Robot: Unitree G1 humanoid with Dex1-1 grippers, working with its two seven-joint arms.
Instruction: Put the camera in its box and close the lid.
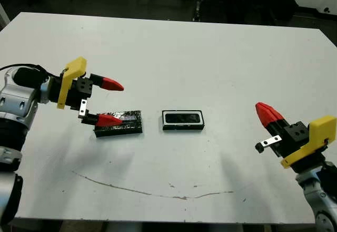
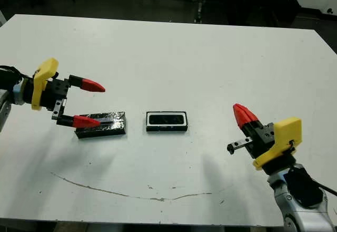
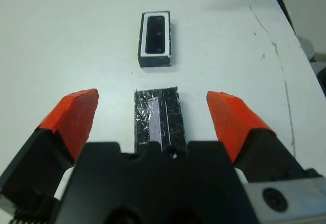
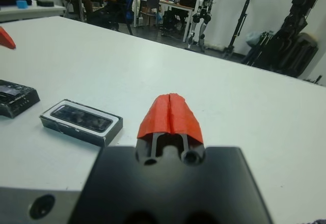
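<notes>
Two risks weigh on me. Biggest first: my left claw (image 1: pixel 108 102) gapes wide and empty over the lid (image 1: pixel 119 123), which lies flat and glossy, so a pinch may skid it toward the box (image 1: pixel 182 120) at three o'clock. That box already cradles the camera (image 3: pixel 157 32). My right claw (image 2: pixel 241 114) rests pressed together, holding nothing.

One box (image 1: pixel 182 120) sits on the counter (image 1: pixel 210 58), with one camera (image 3: pixel 156 32) lying inside it. One lid (image 1: pixel 120 123) lies just beside the box, on its left. Two grippers appear: the left gripper (image 1: pixel 109 102), jaws spread, over the lid's end farthest from the box; the right gripper (image 1: pixel 267 113), jaws pressed together, well right of the box.
</notes>
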